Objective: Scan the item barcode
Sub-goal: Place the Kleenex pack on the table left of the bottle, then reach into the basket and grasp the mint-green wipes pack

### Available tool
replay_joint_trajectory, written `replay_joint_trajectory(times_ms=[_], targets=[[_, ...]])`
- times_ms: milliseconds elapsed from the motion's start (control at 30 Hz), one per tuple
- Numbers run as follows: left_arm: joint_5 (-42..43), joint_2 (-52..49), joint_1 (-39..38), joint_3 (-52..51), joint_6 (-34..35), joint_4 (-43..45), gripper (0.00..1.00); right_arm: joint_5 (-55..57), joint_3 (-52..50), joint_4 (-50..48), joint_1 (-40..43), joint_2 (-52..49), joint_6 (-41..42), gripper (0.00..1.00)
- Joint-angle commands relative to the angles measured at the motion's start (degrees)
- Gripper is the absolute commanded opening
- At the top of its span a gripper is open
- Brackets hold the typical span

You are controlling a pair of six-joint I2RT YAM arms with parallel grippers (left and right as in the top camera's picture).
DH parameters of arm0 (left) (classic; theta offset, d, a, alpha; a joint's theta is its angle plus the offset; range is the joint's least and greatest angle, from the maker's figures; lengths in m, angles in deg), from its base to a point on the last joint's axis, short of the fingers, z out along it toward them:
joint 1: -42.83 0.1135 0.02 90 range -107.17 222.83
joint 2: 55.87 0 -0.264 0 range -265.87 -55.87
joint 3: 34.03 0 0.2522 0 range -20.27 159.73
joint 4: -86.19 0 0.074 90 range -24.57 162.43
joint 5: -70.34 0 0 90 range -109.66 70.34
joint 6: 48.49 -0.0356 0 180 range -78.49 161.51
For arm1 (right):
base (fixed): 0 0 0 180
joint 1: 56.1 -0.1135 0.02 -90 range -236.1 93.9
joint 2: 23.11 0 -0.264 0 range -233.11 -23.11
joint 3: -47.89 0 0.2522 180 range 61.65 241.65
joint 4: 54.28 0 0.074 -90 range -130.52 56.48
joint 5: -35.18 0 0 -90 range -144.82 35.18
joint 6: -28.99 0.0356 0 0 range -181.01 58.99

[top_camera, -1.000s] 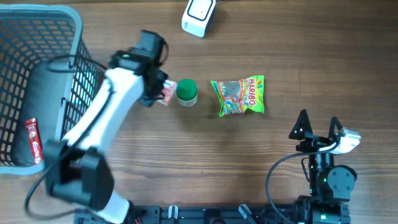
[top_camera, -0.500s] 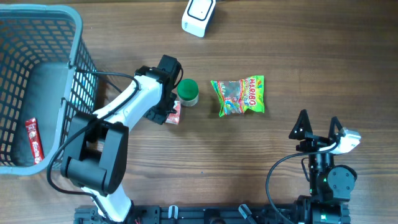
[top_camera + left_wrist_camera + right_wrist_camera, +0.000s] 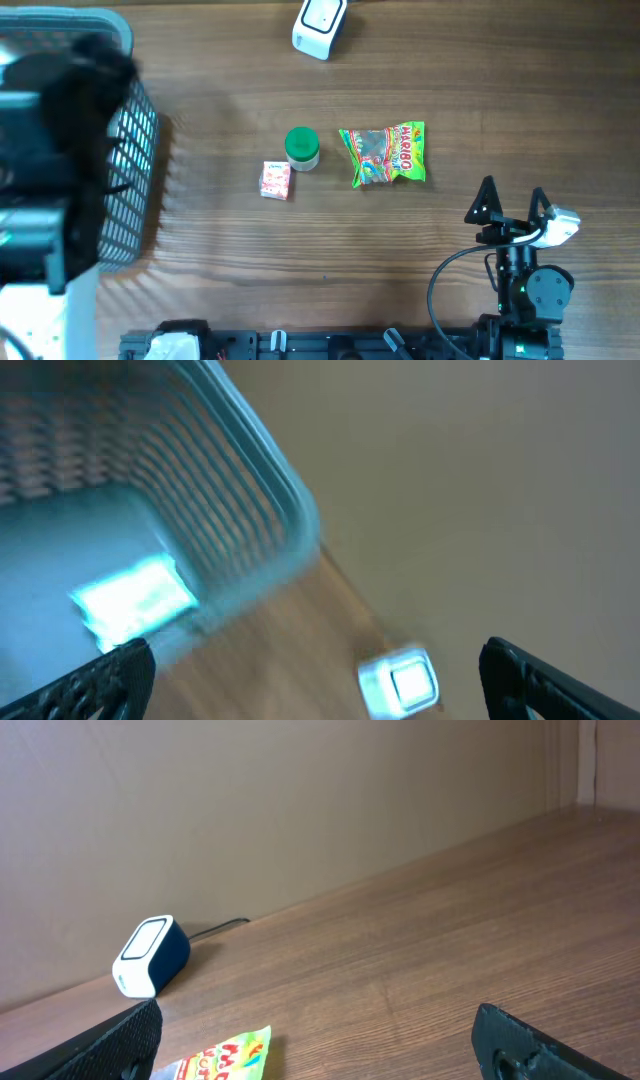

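Note:
A small pink-and-white box (image 3: 275, 180) lies flat on the wooden table, just left of a green-lidded jar (image 3: 301, 148). A Haribo candy bag (image 3: 383, 153) lies to the right of the jar; its corner (image 3: 225, 1060) shows in the right wrist view. The white barcode scanner (image 3: 320, 22) sits at the far edge; it is also in both wrist views (image 3: 398, 682) (image 3: 150, 955). My left arm is a large blur (image 3: 50, 150) over the basket. My left gripper (image 3: 315, 660) is open and empty. My right gripper (image 3: 513, 205) stands open and empty at the near right.
A blue-grey plastic basket (image 3: 138, 140) fills the left side of the table; its rim (image 3: 270, 480) is blurred in the left wrist view, with a bright glare (image 3: 135, 600) inside it. A wall rises behind the scanner.
My left gripper opened and let go of the pink box beside the jar. The left arm then swung up and left over the basket. The right arm has not moved.

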Motion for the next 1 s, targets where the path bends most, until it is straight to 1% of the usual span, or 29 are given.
replay_joint_trajectory(times_ms=[0, 33, 67, 133, 167, 200, 267, 333, 400, 500, 600, 700, 767, 800, 833, 867, 967], targets=[[9.6, -2.6, 20.2, 0.1, -2.8, -3.7, 1.0, 0.6, -0.1, -0.3, 0.0, 0.5, -0.6, 1.0], [17.0, -5.2, 26.7, -0.5, -2.8, -5.5, 1.0, 0.6, -0.1, -0.3, 0.0, 0.5, -0.6, 1.0], [22.1, -7.9, 30.9, -1.1, -2.8, -6.2, 1.0, 0.6, -0.1, -0.3, 0.0, 0.5, -0.6, 1.0], [28.6, -14.3, 37.2, -3.1, -2.9, -6.6, 1.0, 0.6, -0.1, -0.3, 0.0, 0.5, -0.6, 1.0], [29.8, -17.7, 38.6, -4.4, -2.9, -6.3, 1.0, 0.6, -0.1, -0.3, 0.0, 0.5, -0.6, 1.0], [30.2, -20.7, 38.9, -5.4, -3.3, -5.5, 1.0, 0.6, -0.1, -0.3, 0.0, 0.5, -0.6, 1.0], [34.6, -27.8, 37.9, -8.3, -6.3, -0.3, 1.0, 0.6, -0.1, -0.3, 0.0, 0.5, -0.6, 1.0], [37.4, -35.4, 36.7, -9.3, -6.1, 2.5, 1.0, 0.6, -0.1, -0.3, 0.0, 0.5, -0.6, 1.0], [39.5, -41.1, 35.7, -9.3, -6.1, 3.6, 1.0, 0.6, -0.1, -0.3, 0.0, 0.5, -0.6, 1.0], [39.7, -47.4, 33.6, -9.3, -6.3, 4.8, 1.0, 0.6, -0.1, -0.3, 0.0, 0.5, -0.6, 1.0], [39.6, -50.2, 30.7, -9.3, -6.3, 6.8, 1.0, 0.6, -0.1, -0.3, 0.0, 0.5, -0.6, 1.0], [39.6, -50.4, 28.5, -10.1, -6.2, 9.2, 1.0, 0.6, -0.1, -0.3, 0.0, 0.5, -0.6, 1.0], [37.8, -50.4, 26.8, -12.1, -5.8, 11.2, 1.0, 0.6, -0.1, -0.3, 0.0, 0.5, -0.6, 1.0], [36.7, -50.4, 26.0, -13.7, -5.6, 11.8, 0.94, 0.6, -0.1, -0.3, 0.0, 0.5, -0.6, 1.0], [35.0, -50.4, 25.6, -15.6, -5.6, 12.2, 0.54, 0.6, -0.1, -0.3, 0.0, 0.5, -0.6, 1.0], [33.3, -50.4, 25.7, -16.5, -5.4, 11.1, 0.04, 0.6, -0.1, -0.3, 0.0, 0.5, -0.6, 1.0], [30.9, -48.4, 27.1, -16.5, -5.4, 8.6, 0.04, 0.6, -0.1, -0.3, 0.0, 0.5, -0.6, 1.0]])
